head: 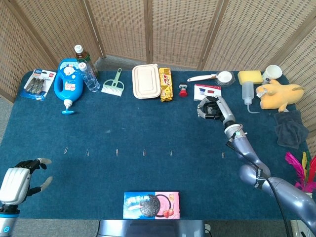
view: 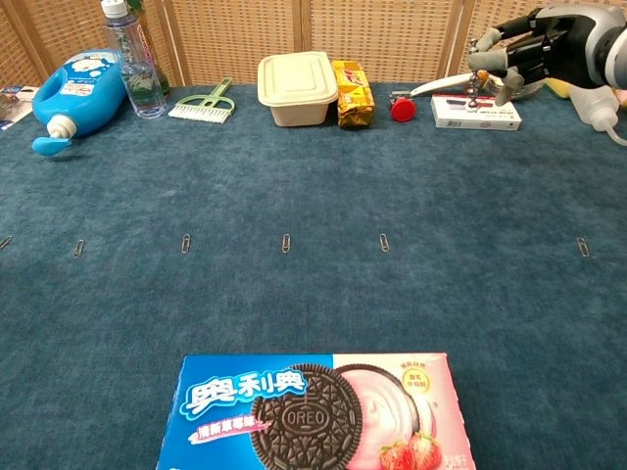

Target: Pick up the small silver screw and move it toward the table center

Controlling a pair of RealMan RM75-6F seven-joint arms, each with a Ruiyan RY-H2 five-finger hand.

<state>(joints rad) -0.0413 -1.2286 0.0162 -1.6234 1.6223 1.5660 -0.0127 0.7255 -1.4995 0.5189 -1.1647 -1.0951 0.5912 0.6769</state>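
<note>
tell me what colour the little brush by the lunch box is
Pale green brush, clearest in the head view.

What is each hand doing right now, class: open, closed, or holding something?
Left hand: open, fingers apart, holding nothing, near the table's front-left corner.
Right hand: pinching the small silver screw, lifted above the table.
</note>
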